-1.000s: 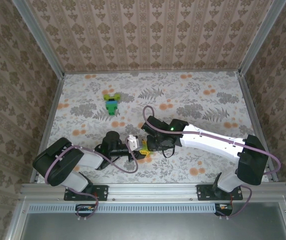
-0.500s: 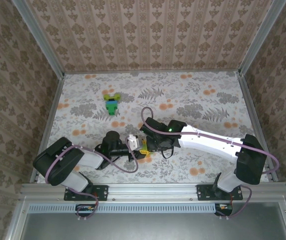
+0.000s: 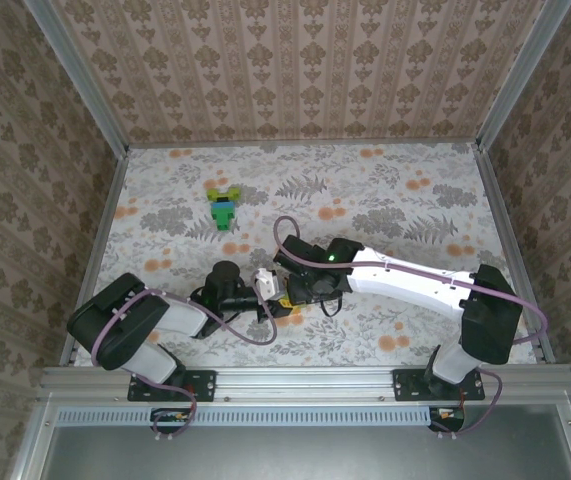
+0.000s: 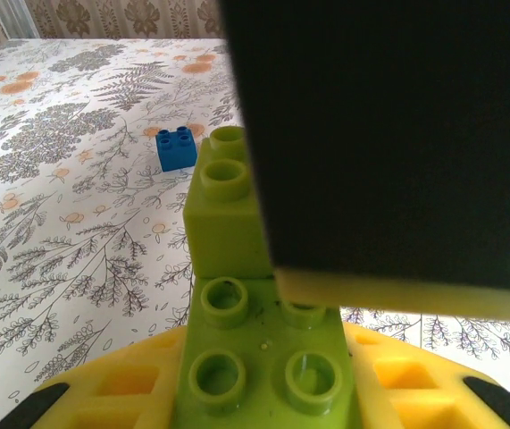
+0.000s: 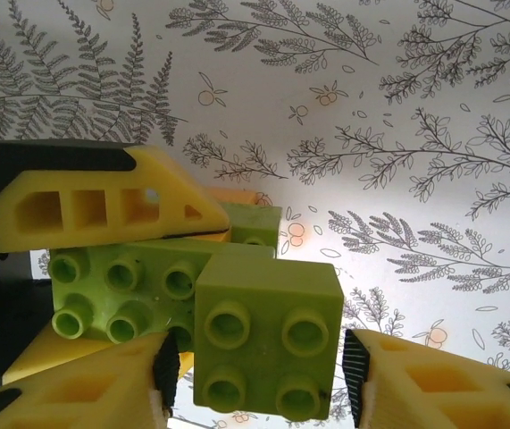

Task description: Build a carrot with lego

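My left gripper (image 3: 265,291) (image 4: 263,380) is shut on the carrot, a lime-green studded plate (image 4: 263,357) (image 5: 116,286) with more lime-green lego joined to it. A square lime-green brick (image 5: 268,338) (image 4: 223,210) is stuck on the plate's end. Behind the plate an orange edge (image 5: 232,194) peeks out. My right gripper (image 3: 291,288) (image 5: 259,380) straddles the square brick with its jaws open and a gap at each pad. Its dark finger (image 4: 371,134) blocks much of the left wrist view. A loose blue brick (image 4: 175,148) lies on the table beyond.
A small lego cluster of lime, dark green and blue (image 3: 223,207) lies at the far left of the flowered table (image 3: 415,200). Metal rails and papered walls bound the table on all sides. Both arms meet near the front middle.
My right gripper's jaws have opened off the square lime-green brick, which stays on the plate. The right arm has edged left towards the left gripper. The left gripper has kept still.
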Controlling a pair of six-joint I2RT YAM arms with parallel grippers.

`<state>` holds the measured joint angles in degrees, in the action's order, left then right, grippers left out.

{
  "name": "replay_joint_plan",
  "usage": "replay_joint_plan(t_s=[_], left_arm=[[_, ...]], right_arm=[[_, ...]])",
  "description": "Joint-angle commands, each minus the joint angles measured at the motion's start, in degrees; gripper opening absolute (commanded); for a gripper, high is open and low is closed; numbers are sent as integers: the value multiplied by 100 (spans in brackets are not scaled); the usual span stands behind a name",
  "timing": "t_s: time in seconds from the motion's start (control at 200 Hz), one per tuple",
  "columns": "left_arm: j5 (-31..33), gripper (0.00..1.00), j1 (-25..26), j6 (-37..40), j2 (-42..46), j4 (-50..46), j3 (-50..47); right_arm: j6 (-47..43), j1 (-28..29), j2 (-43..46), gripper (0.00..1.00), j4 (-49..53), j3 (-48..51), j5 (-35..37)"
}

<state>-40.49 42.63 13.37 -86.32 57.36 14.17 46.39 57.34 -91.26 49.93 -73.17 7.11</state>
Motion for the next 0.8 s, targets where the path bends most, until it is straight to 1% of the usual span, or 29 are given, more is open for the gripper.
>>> replay_joint_plan(t_s=[0.0,0.165,0.275,0.415,0.54,0.58,0.625,0.69,0.72,0.735,0.745,0.76,0.795], left_arm=[[126,27,-17,182,-161,-450,10],[118,29,-14,176,-169,-454,15],[118,32,-9,175,-179,-471,28],[108,42,-19,156,-166,-459,13],[51,51,-34,116,-146,-428,-5],[-15,53,-35,116,-143,-441,11],[-71,59,-32,114,-123,-462,22],[-111,76,-38,89,-92,-447,-4],[-122,86,-45,75,-67,-422,-22],[-131,94,-45,77,-54,-400,-32],[-147,98,-47,69,-34,-383,-47],[-156,100,-52,58,-12,-362,-65],[-207,100,-66,28,34,-288,-117]], right_arm=[[-122,41,14,61,150,-194,0],[-145,29,319,67,103,-188,7],[-222,15,586,69,438,-355,216],[-255,-12,940,70,950,-390,446],[-164,-36,1120,69,1106,-44,493],[-119,-45,1347,68,1106,107,480],[-72,-48,1411,68,1099,275,453],[4,-47,1479,67,1039,507,394],[39,-47,1508,67,980,613,351],[63,-47,1521,66,953,664,321],[74,-45,1527,66,921,699,303],[92,-43,1531,66,883,762,281],[144,-47,1554,66,777,880,229]])
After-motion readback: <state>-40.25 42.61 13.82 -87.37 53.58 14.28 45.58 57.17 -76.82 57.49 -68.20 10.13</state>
